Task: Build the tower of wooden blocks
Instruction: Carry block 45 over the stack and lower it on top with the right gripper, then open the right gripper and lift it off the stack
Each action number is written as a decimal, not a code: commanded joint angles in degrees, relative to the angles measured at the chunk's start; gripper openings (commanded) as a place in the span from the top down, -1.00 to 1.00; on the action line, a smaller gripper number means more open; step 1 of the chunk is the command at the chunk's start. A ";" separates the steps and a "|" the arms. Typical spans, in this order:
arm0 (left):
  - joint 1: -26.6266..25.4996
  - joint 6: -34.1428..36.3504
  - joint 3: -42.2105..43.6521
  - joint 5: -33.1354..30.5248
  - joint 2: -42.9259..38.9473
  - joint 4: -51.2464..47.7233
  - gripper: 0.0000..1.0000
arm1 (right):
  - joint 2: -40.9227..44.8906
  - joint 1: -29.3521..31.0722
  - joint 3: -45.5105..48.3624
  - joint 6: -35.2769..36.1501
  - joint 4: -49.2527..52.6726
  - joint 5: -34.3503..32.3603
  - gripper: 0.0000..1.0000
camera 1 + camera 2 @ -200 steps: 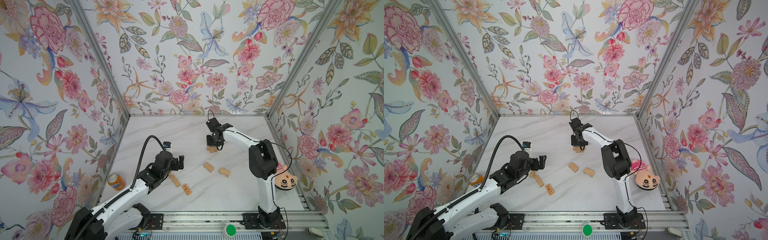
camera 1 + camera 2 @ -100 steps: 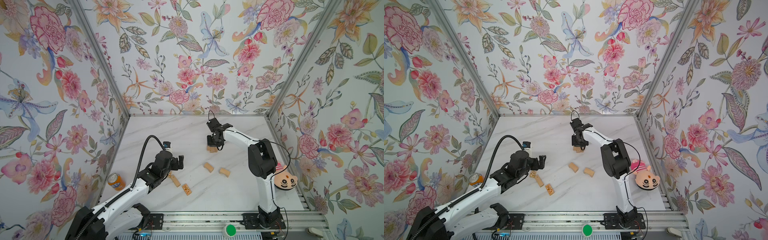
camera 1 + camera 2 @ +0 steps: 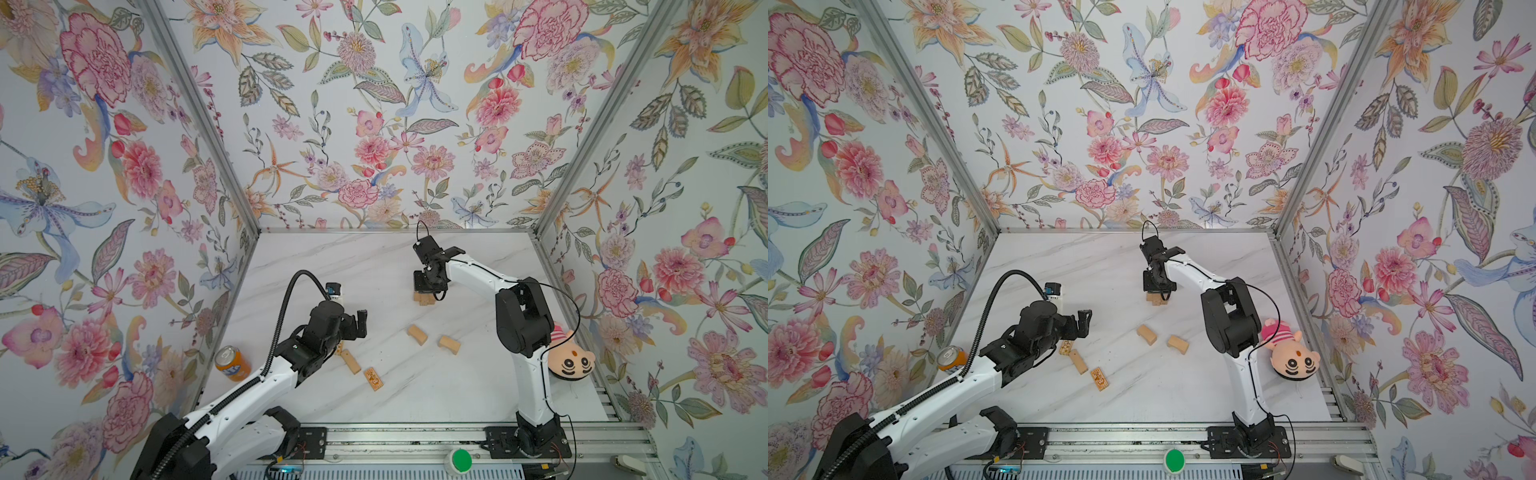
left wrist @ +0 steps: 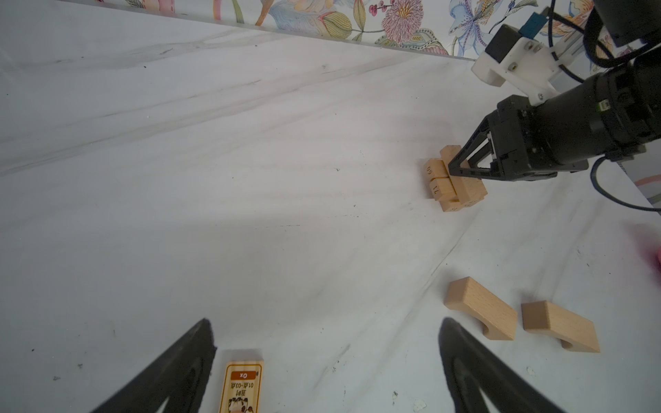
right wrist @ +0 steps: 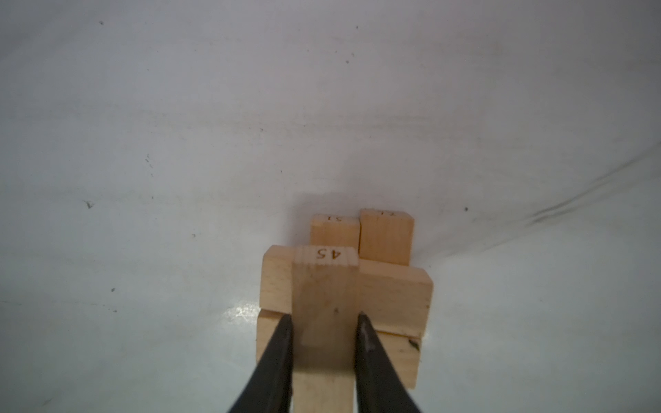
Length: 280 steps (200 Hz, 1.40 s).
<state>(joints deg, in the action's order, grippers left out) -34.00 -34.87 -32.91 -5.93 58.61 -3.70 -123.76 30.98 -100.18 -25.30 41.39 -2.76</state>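
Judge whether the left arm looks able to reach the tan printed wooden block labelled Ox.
Likely yes: in the left wrist view the Ox block lies flat, uncovered, between fingers of the open left gripper.

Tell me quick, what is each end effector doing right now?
Left end effector: open, empty.
Right end effector: shut on a wood block at the tower.

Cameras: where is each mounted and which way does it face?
Top views: high above the base rail, looking down toward the back wall; both arms, tower, loose blocks.
Left wrist: on the left arm, low, facing the tower across the table; open left claw shows.
Right wrist: on the right arm, looking down the right claw, shut on block 45.
Shared: the tower shows in every view.
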 commanded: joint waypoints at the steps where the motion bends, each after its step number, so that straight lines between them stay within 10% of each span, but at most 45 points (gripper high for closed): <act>1: 0.95 0.77 0.45 0.91 -1.03 1.02 -0.98 | -1.76 -0.24 -2.01 0.34 1.33 0.99 0.44; 85: 1.06 0.65 0.82 1.20 -2.06 1.05 -0.98 | -0.21 -0.36 -2.66 0.05 1.42 0.16 0.15; 280: 1.67 0.46 1.88 1.10 -3.74 1.16 -0.98 | -0.52 -0.57 -4.85 1.27 3.16 -1.85 0.19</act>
<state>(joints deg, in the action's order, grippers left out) -33.26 -34.89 -31.55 -4.86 54.81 -3.68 -124.40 30.65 -103.83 -24.82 42.83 -3.70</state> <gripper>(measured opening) 0.991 0.403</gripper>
